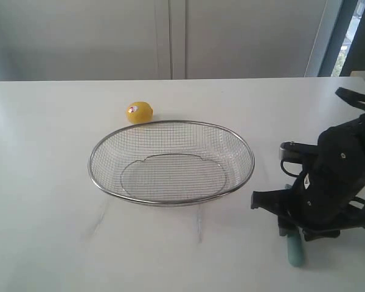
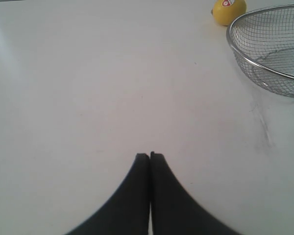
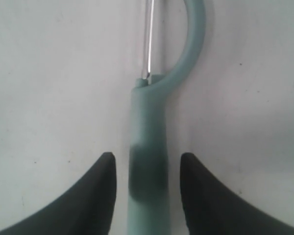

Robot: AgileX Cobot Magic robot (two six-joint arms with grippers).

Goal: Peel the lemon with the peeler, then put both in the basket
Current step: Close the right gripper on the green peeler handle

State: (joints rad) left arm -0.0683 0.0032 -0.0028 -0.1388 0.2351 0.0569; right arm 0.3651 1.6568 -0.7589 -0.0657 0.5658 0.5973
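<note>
Right end effector [image 3: 147,159] released, jaws straddling the peeler [image 3: 148,112] handle on the table [image 1: 48,213], at 4 o'clock of the wire basket [image 1: 170,122]. The lemon [image 1: 139,112] sits at its 11 o'clock. Left end effector [image 2: 150,155] clenched, empty. Closing off-centre could squirt the slim handle out.

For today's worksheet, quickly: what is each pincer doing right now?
Left pincer: closed, holding nothing.
Right pincer: open, astride the peeler, not gripping it.
</note>
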